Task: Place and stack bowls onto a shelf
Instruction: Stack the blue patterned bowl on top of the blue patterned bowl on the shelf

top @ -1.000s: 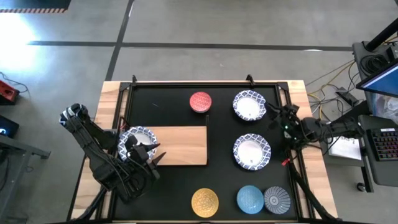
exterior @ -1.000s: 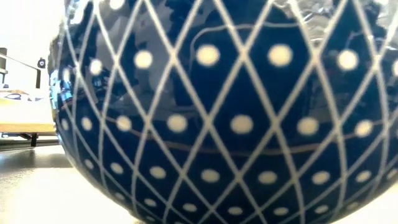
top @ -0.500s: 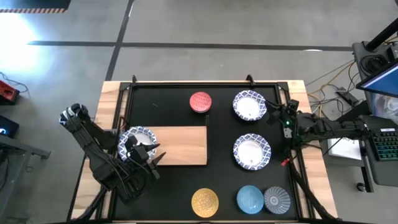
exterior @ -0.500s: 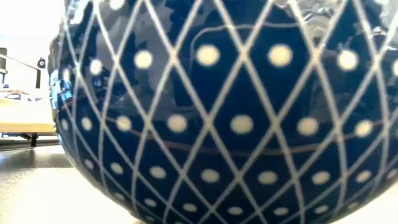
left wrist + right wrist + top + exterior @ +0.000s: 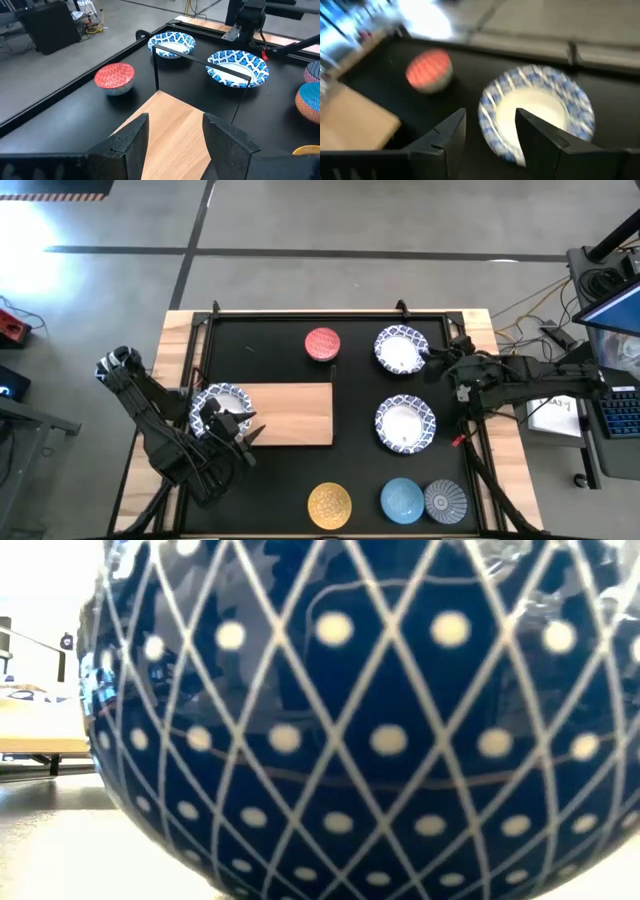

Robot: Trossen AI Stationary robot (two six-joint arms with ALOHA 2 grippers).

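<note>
My left gripper (image 5: 248,426) (image 5: 172,145) is open and hovers over the light-wood shelf (image 5: 295,415) (image 5: 172,130). Beside it, a large blue-rimmed bowl (image 5: 218,405) sits on the shelf's left end. My right gripper (image 5: 432,365) (image 5: 490,137) is open at the right rim of the far large bowl (image 5: 401,350) (image 5: 537,117). In the right wrist view its fingers stand over that bowl's rim. Another large bowl (image 5: 405,424) and the red bowl (image 5: 322,344) rest on the black table. A fourth large bowl is not seen.
The yellow bowl (image 5: 329,505), the light blue bowl (image 5: 401,500) and the grey-blue bowl (image 5: 445,500) stand along the near edge. A dark blue lattice-patterned bowl wall (image 5: 360,720) fills the low view. A raised frame (image 5: 330,312) borders the table. The shelf's right half is bare.
My right gripper has moved from the table's right edge toward the far large bowl, going left and slightly toward the far edge. The bowls and my left arm have stayed put.
</note>
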